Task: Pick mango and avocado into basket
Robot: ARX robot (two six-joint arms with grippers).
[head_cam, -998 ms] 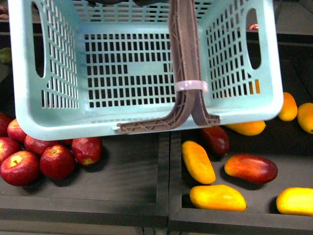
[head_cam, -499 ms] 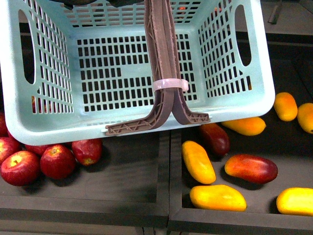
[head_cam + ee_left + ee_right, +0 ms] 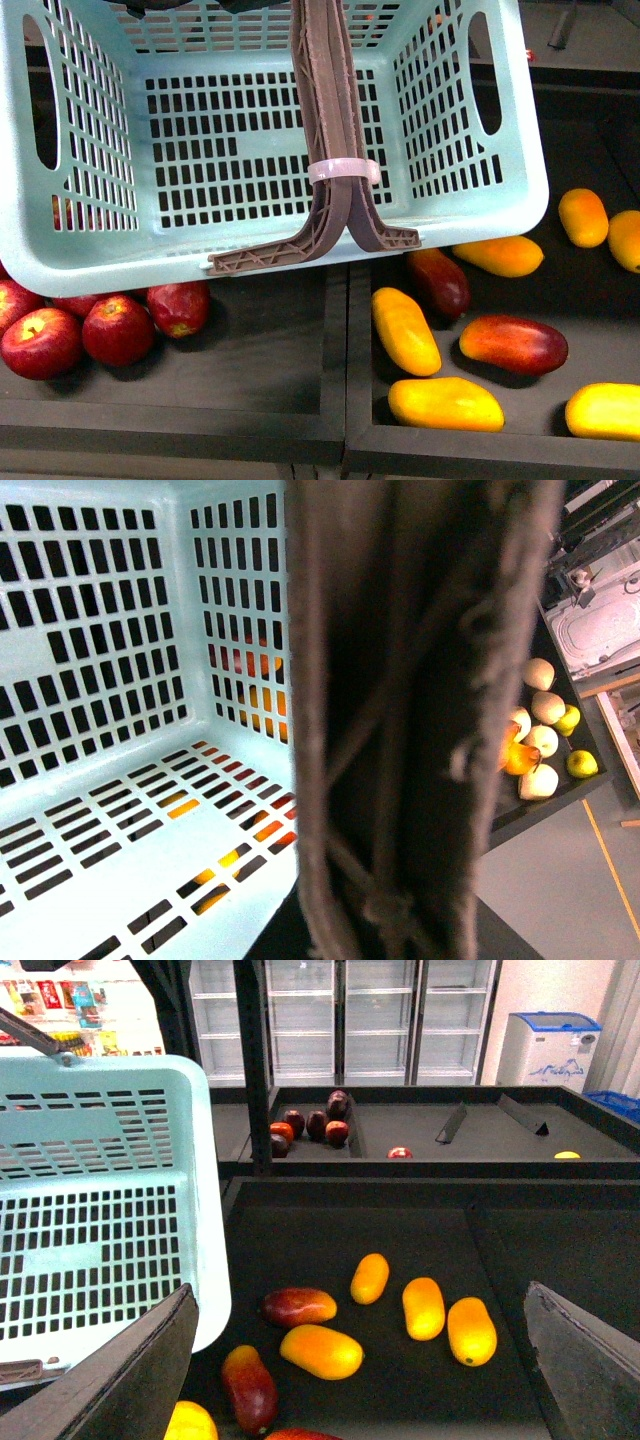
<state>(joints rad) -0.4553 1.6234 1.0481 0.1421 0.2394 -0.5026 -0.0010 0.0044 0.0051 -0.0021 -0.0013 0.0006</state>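
The mint-teal basket (image 3: 460,120) hangs tilted above the black bins and is empty. Its brown handles (image 3: 325,100), bound by a white zip tie (image 3: 343,170), fill the left wrist view (image 3: 420,720). My left gripper is shut on them, and its fingers are hidden. A red mango with an orange end (image 3: 513,343) lies in the right bin, clear of the basket. A darker red mango (image 3: 438,282) lies by the basket's rim and also shows in the right wrist view (image 3: 250,1387). My right gripper (image 3: 360,1295) is open and empty above the mangoes. No avocado is in view.
Red apples (image 3: 100,325) lie in the left bin, partly under the basket. Several yellow mangoes (image 3: 445,403) surround the red ones. A raised black divider (image 3: 335,380) separates the bins. Farther bins hold dark red fruit (image 3: 310,1125) and pale fruit (image 3: 540,730).
The basket has shifted left and slightly up in the front view, uncovering more of the right bin's mangoes. The fruit has not moved.
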